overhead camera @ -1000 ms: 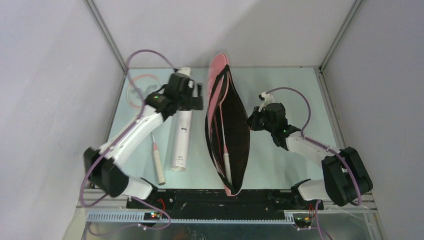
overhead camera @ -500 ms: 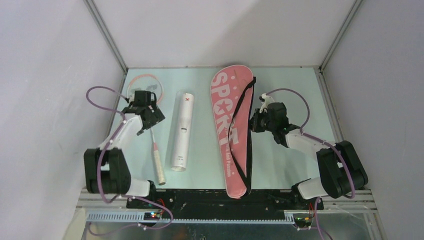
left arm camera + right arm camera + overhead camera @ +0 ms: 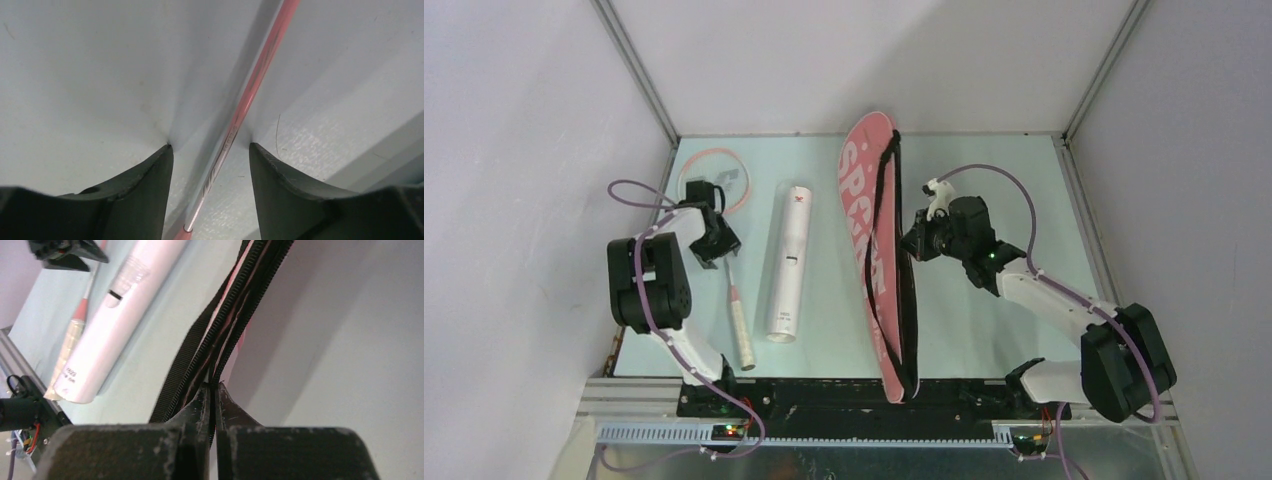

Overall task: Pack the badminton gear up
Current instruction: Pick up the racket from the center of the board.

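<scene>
Held bag [image 3: 864,200] tilted with right gripper [image 3: 214,388] clamped on its rim, probably to open it; straddled racket [image 3: 246,102] with left gripper [image 3: 210,152], jaws apart, for pickup.

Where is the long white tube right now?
In the overhead view the white tube lies left of centre, between the racket on its left and the pink bag.

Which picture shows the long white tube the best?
The top camera. There the long white plastic tube lies whole on the pale green table, from end to end. The right wrist camera catches only part of it, slanted and cut off at the picture's edge. The left wrist camera shows none of it.
</scene>
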Robot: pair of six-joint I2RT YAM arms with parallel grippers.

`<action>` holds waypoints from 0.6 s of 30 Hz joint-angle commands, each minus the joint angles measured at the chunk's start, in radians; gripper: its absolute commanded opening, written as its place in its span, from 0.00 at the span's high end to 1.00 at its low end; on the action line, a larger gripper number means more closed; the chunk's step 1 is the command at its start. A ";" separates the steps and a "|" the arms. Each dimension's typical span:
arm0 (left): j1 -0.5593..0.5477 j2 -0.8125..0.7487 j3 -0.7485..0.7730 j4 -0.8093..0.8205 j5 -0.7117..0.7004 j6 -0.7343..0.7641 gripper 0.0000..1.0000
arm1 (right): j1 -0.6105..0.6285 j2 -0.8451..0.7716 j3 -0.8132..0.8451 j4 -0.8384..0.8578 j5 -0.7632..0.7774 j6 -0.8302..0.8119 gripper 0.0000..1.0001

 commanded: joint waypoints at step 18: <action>0.026 0.113 0.097 -0.007 0.283 0.278 0.96 | 0.042 -0.166 0.144 -0.140 0.058 -0.045 1.00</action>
